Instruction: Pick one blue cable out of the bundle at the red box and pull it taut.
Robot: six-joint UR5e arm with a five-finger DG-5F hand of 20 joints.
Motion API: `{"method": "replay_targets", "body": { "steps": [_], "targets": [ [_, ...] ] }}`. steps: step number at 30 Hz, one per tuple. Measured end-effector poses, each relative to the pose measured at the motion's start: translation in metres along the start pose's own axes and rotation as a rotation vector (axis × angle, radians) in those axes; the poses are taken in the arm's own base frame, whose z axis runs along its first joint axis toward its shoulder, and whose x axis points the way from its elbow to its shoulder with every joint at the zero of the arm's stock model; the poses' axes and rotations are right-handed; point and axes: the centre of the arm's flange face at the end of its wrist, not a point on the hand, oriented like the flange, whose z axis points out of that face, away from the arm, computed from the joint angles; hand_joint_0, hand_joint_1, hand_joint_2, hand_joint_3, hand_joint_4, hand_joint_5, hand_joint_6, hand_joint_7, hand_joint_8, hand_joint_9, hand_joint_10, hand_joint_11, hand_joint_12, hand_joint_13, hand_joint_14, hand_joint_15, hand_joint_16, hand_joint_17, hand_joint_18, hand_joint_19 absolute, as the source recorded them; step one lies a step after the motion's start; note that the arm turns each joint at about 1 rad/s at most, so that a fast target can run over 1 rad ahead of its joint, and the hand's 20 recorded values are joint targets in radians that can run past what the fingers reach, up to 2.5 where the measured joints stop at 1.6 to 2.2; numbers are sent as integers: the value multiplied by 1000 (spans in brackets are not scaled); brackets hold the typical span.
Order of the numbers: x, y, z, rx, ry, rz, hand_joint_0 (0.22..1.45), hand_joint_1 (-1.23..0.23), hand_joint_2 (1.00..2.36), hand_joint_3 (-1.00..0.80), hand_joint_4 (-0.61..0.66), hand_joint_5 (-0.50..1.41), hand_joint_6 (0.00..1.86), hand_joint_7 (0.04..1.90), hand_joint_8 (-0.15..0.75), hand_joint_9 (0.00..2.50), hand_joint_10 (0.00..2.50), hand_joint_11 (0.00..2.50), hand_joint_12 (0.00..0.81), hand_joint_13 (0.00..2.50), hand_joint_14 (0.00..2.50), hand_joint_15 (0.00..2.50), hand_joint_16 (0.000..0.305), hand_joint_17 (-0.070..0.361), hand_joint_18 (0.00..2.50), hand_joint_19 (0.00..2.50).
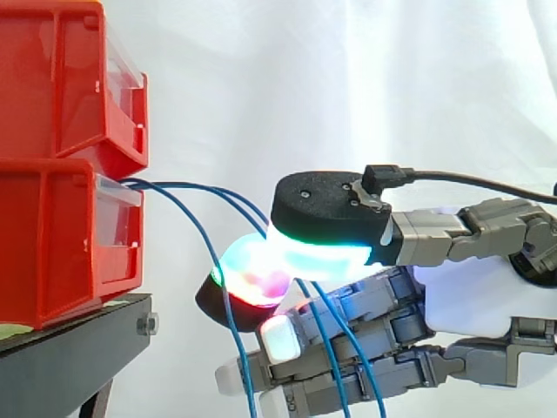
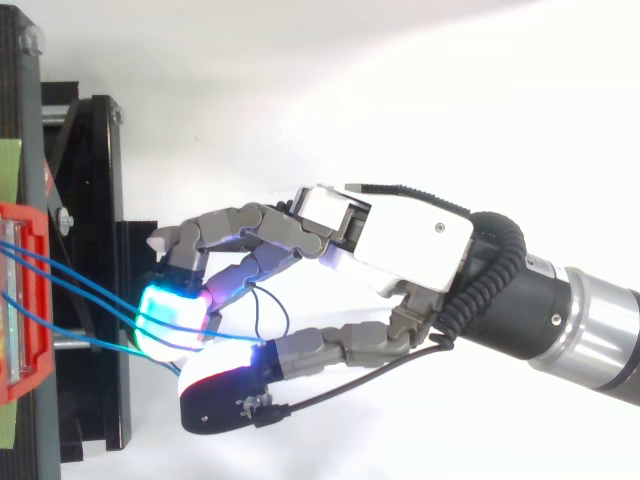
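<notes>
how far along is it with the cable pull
Done: the hand is at the bundle by the red box. In hand: its pads pinch where the blue cables run, apparently more than one. Left: isolate one and pull back; they sag, none taut.

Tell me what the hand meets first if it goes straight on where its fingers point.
The hand pinches thin blue cables; straight on, it would probably meet the lower red plastic bin first.
</notes>
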Motion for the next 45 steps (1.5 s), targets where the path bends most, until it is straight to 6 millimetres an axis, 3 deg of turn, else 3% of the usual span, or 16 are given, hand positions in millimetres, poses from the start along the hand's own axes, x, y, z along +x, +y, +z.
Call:
{"method": "replay_targets", "body": {
  "steps": [6,7,11,13,17,24,34,45],
  "targets": [
    [0,0,0,4,0,-2,731,-936,1009,-387,168,-177,764,1043,318,776,19,747,395,342,0,36,50,112,333,26],
    [0,0,0,4,0,-2,681,-953,1000,-500,170,-183,770,1042,313,756,21,743,394,337,0,33,50,112,334,23],
    [0,0,0,4,1,-2,551,-920,1000,-500,187,-185,778,1005,319,756,20,742,402,333,0,45,52,117,337,52],
    [0,0,0,5,0,-2,458,-797,1000,-500,223,-164,772,987,359,819,16,731,435,351,2,62,58,131,355,77],
    [0,0,0,4,0,-2,447,-709,1000,-500,235,-140,741,1022,371,866,19,724,446,372,2,76,59,133,358,103],
    [0,0,0,4,1,-1,545,-605,1000,-500,182,-119,699,1127,351,909,20,721,407,376,2,79,52,116,318,134],
    [0,0,0,4,1,-1,633,-772,1012,-350,163,-180,792,1041,339,866,20,769,405,393,2,83,50,112,347,112],
    [-1,0,-1,23,3,-5,679,-852,1010,-383,152,-185,806,978,336,850,18,784,409,402,1,72,51,114,380,93]
  ]
}}
